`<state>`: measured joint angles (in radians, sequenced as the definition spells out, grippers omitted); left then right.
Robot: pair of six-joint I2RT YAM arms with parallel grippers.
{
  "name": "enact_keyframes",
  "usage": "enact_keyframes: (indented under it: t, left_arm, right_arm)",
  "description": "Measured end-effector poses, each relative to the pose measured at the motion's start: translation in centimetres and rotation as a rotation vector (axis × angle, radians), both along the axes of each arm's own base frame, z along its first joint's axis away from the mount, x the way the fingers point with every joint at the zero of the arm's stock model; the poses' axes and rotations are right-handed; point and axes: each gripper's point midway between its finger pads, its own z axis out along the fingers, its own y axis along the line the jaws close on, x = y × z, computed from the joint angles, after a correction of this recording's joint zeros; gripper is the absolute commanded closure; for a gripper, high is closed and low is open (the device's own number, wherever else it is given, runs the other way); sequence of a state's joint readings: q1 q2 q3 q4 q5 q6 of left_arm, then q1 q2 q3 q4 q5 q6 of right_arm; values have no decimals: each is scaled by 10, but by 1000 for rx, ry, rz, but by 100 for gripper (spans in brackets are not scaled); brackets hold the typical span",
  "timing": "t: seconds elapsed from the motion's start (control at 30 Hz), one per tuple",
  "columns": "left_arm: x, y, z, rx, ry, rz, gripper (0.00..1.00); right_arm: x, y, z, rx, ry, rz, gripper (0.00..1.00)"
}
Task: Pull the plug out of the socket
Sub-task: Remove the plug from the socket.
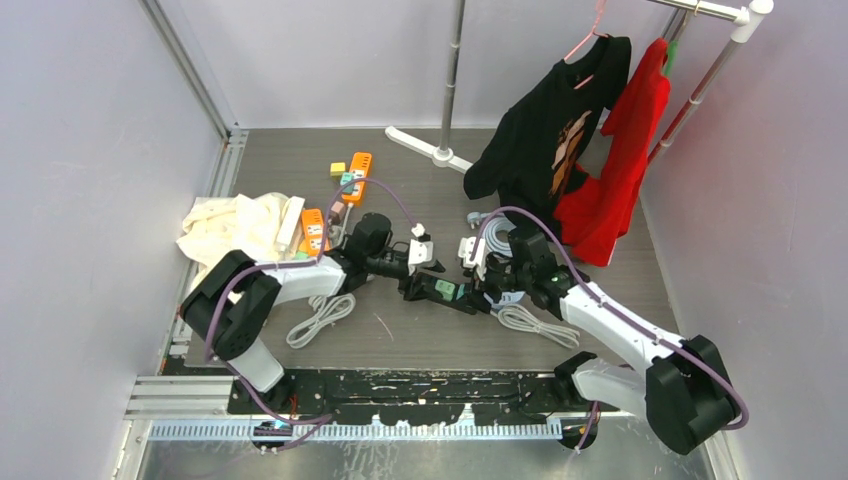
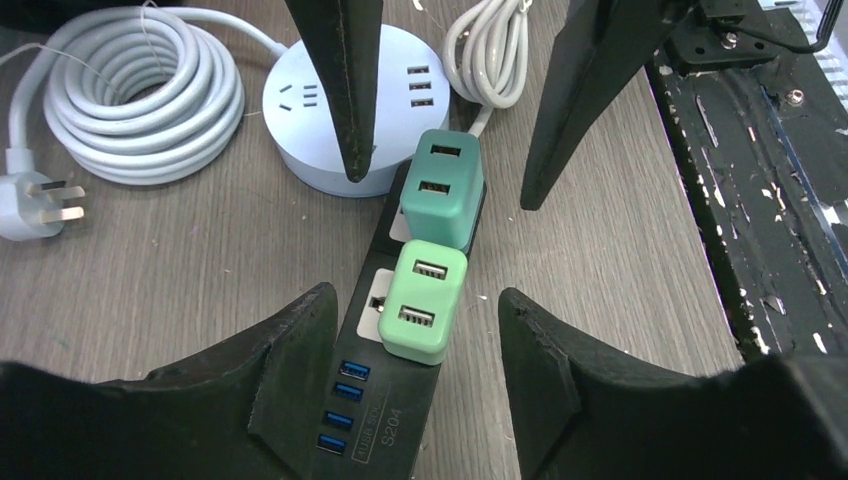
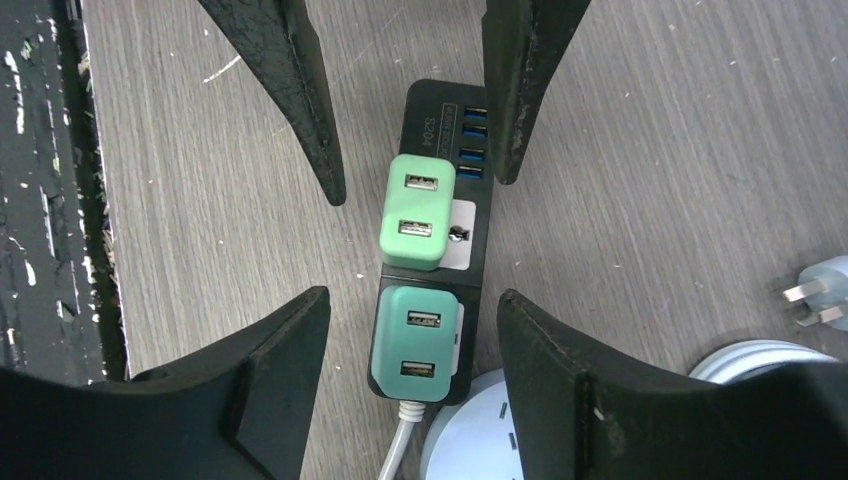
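A black socket strip (image 2: 388, 420) lies on the wooden table with two green USB plugs pushed into it. My left gripper (image 2: 412, 298) hangs open over the light green plug (image 2: 422, 303), a finger on either side and clear of it. My right gripper (image 3: 412, 300) is open the same way around the darker teal plug (image 3: 415, 342), at the end where the strip's white cord leaves. Each wrist view shows the other gripper's fingers (image 3: 300, 100) pointing in from the top. From above, the strip (image 1: 440, 291) sits between the left gripper (image 1: 420, 278) and the right gripper (image 1: 482, 285).
A round white socket hub (image 2: 340, 100), a coiled white cable (image 2: 140, 95) and its loose plug (image 2: 35, 205) lie beside the strip. Orange strips (image 1: 357, 172), a cream cloth (image 1: 235, 225), and a rack with a black shirt (image 1: 560, 130) and a red shirt (image 1: 625, 170) stand further back.
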<state>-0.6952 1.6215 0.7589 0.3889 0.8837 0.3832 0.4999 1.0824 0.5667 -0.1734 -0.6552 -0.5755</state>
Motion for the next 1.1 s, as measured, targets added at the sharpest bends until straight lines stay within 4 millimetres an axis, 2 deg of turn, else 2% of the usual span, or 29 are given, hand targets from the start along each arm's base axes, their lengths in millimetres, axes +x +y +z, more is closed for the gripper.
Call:
enact_keyframes:
  t: [0.27,0.77,0.87,0.93,1.03,1.1]
  left_arm:
    - [0,-4,-17,20,28,-29,49]
    - [0,-9,-28,30,62,-53,63]
    - [-1,-9,-28,30,67,-58,70]
    - [-2,-10,-29,29,70,-63,78]
    - [-3,-11,-29,26,75,-72,95]
    - [-4,-11,-29,27,77,-77,99]
  right_arm:
    - [-4,-5,-27,-39,13,19,52]
    - [1,-2,-26,-44,-48,54,68]
    - [1,-2,-26,-45,-52,61,71]
    - [0,-2,-26,-46,-57,69,72]
    - [-1,-2,-27,-49,-66,86,77]
    - [-2,-2,-27,-55,-75,105,83]
